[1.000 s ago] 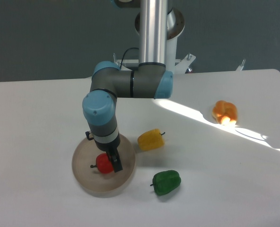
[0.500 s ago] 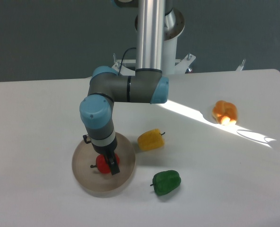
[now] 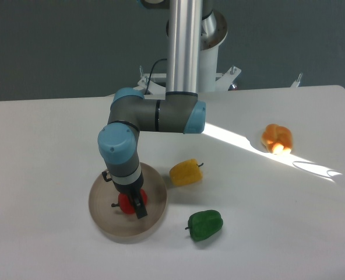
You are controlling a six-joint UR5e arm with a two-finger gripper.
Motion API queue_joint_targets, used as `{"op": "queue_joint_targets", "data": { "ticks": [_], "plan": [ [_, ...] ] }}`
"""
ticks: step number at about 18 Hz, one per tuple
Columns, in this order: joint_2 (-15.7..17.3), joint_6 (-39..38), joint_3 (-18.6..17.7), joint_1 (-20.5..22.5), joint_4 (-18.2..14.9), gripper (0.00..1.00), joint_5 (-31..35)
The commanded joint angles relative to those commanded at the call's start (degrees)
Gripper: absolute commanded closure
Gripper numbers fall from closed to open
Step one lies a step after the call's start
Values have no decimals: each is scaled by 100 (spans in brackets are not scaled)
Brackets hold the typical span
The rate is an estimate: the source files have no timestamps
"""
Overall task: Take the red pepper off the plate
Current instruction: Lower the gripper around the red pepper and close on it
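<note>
Jaws of the gripper (image 3: 133, 205) are straddling the red pepper (image 3: 126, 203) on the plate (image 3: 102, 213), closure indeterminable; grasp is apparently under way, lift is outstanding.

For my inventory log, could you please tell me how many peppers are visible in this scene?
4. The red pepper lies on the plate under the gripper; the yellow pepper sits beside the plate; the green pepper lies nearest the camera; the orange pepper lies far right. None seem hidden.
</note>
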Motion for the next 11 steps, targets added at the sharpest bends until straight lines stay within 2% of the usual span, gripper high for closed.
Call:
{"op": "queue_joint_targets", "data": {
  "ticks": [3,8,11],
  "plan": [
    [9,26,-9,0,0,22,0],
    [44,53,-17,0,-9,33,-9],
    [61,70,-9,9,-9,33,-9]
  ]
}}
